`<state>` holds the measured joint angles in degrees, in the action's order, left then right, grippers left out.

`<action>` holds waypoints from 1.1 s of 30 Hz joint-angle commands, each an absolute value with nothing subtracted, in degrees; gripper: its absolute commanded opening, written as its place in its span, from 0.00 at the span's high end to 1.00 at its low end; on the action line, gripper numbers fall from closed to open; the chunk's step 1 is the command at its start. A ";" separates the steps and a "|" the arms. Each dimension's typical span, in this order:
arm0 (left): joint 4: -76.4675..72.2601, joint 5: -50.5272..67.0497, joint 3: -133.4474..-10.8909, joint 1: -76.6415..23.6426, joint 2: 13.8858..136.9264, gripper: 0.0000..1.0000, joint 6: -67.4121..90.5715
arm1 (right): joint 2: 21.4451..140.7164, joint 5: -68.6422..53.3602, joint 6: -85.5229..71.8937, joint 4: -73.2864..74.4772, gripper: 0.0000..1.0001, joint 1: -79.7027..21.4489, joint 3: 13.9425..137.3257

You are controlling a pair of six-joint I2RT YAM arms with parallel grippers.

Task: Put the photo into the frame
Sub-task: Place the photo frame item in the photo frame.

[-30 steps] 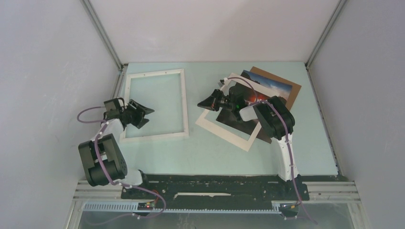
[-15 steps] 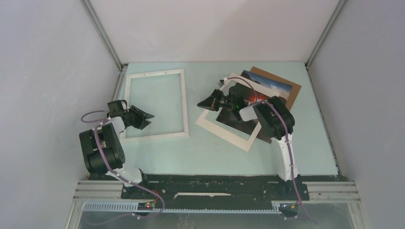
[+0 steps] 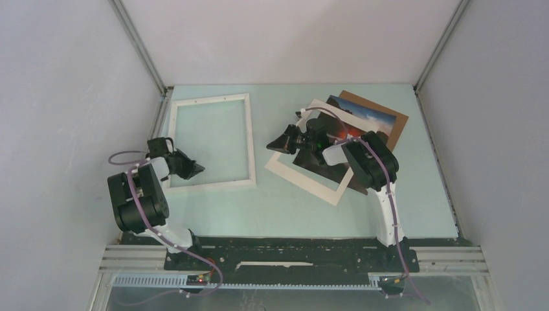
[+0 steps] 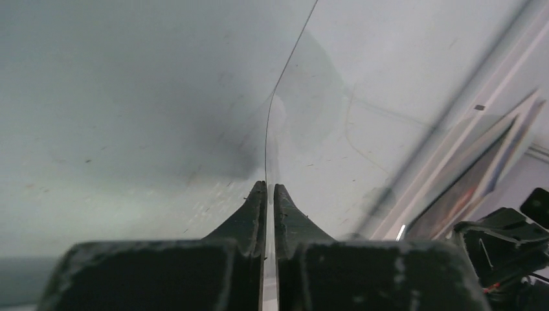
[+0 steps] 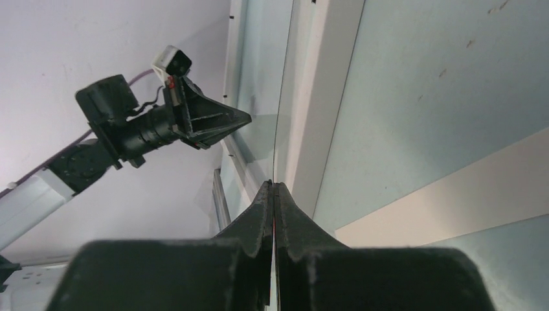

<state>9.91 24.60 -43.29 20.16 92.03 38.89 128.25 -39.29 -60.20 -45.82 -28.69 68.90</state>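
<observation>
The white frame [image 3: 249,139] lies flat at the left of the table. Its rail shows blurred in the left wrist view [image 4: 472,123] and as a white band in the right wrist view [image 5: 324,97]. The photo [image 3: 303,179], a dark print with a wide white border, lies tilted at centre right, partly under my right arm. My left gripper [image 3: 199,169] is shut over the frame's near left corner, tips [image 4: 269,184] almost touching. My right gripper [image 3: 272,145] is shut, hovering over the photo's left edge [image 5: 453,194]. A hairline runs away from the tips [image 5: 272,183]; I cannot tell what it is.
A brown backing board [image 3: 396,122] lies under the photo's far right corner. Grey enclosure walls close in the table on the left, back and right. In the right wrist view the left gripper [image 5: 243,118] points toward me across the frame.
My left gripper has closed from wide open and come down toward the table, over the frame's near left corner. The right gripper has barely shifted and stays shut.
</observation>
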 commanded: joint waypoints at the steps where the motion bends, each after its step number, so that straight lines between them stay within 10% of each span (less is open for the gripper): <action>1: 17.32 20.87 -47.37 20.05 88.11 0.98 32.49 | 124.73 -39.15 -56.84 -42.11 0.97 -31.78 68.81; 33: 29.79 7.16 -63.32 23.89 85.35 1.00 23.69 | 132.82 -33.03 -60.83 -46.15 1.00 -35.84 80.45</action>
